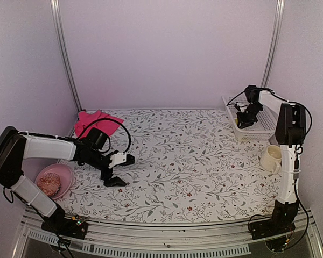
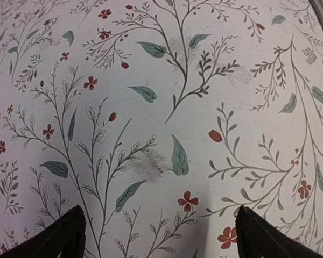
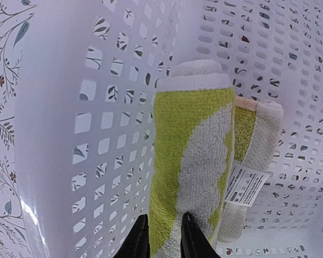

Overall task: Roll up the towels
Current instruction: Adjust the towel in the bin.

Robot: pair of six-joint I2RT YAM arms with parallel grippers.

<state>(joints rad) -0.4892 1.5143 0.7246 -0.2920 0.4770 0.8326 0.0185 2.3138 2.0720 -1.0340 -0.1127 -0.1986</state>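
top view: the pink towel (image 1: pixel 97 121) lies crumpled and unrolled at the far left of the table (image 1: pixel 204 172); the left gripper (image 1: pixel 116 172) hangs near it over bare table, jaws wide apart. the right gripper (image 1: pixel 246 117) reaches into the basket (image 1: pixel 262 129) at far right.

left wrist: only floral table surface shows between the spread fingers (image 2: pixel 59 236).

right wrist: the green towel (image 3: pixel 183 161) lies rolled in the basket against its wall; the fingers (image 3: pixel 137 242) stand narrowly apart about its near end, and i cannot tell whether they pinch it.

risk, as i judge it: pulling away with pile snagged would drag the roll loose.
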